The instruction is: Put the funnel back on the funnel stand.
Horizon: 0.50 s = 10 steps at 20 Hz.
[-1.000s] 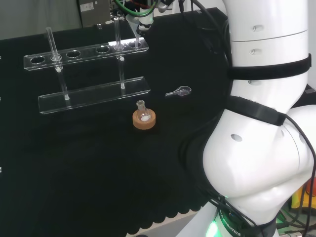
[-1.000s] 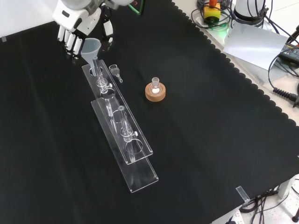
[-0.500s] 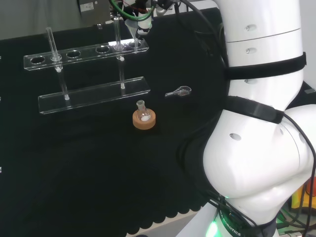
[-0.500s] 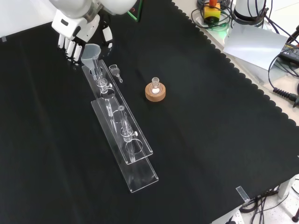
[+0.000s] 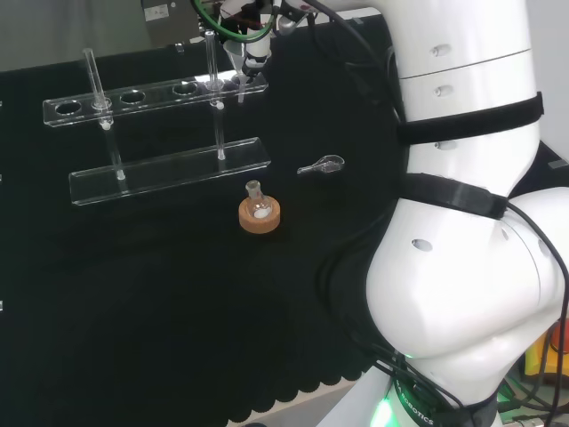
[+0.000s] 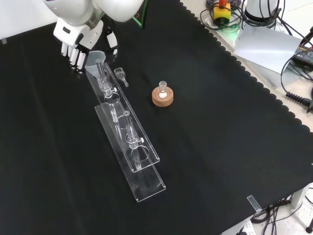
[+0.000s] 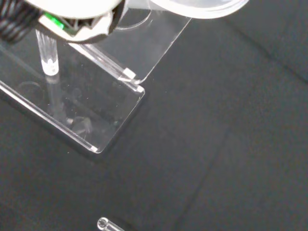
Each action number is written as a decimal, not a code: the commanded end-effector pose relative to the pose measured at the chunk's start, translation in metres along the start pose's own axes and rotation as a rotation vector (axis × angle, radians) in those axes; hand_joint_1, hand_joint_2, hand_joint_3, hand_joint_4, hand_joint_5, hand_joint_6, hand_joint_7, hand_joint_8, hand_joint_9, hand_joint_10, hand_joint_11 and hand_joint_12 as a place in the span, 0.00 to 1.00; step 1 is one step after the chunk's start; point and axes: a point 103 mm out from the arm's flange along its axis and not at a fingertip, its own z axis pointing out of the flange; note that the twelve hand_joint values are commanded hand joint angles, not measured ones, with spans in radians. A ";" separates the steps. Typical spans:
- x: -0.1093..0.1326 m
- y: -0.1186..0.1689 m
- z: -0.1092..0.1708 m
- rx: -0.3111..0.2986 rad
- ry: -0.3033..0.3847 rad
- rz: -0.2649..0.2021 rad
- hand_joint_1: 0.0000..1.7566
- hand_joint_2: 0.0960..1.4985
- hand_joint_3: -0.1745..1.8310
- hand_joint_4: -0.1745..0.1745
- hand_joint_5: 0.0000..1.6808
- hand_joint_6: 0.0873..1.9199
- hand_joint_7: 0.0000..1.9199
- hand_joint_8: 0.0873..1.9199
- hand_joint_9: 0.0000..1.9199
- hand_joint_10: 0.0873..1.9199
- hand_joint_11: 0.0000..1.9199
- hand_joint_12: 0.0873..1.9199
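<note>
Funnel (image 6: 95, 57) is sitting with its stem down through the end hole of the clear funnel stand (image 6: 128, 134), at the top of the front view. The hand (image 6: 73, 44) is letting go of its cone. A small flask (image 6: 162, 89) is standing on a cork ring (image 6: 163, 98) nearby.

The hand (image 6: 76, 41) lets go of the funnel (image 6: 96, 58) in the funnel stand (image 6: 128, 128).

- We saw a small round flask (image 6: 163, 88) standing upright on a cork ring (image 6: 162, 97) near the middle of the black cloth (image 6: 210, 127) in the front view.
- We noted a small clear glass piece (image 5: 322, 165) lying on the cloth, right of the flask in the head view.
</note>
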 end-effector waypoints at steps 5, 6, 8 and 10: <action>0.004 -0.008 0.003 0.024 0.034 -0.012 0.44 0.36 0.45 0.47 0.10 0.00 0.04 0.32 0.21 0.31 0.24 0.70; 0.005 -0.010 0.003 0.024 0.034 -0.010 0.43 0.36 0.44 0.47 0.10 0.00 0.02 0.31 0.19 0.32 0.24 0.70; 0.006 -0.016 0.003 0.025 0.037 -0.008 0.42 0.36 0.43 0.48 0.09 0.00 0.01 0.31 0.17 0.33 0.23 0.71; 0.009 -0.023 0.002 0.020 0.038 -0.002 0.41 0.36 0.41 0.48 0.08 0.00 0.00 0.29 0.15 0.34 0.22 0.71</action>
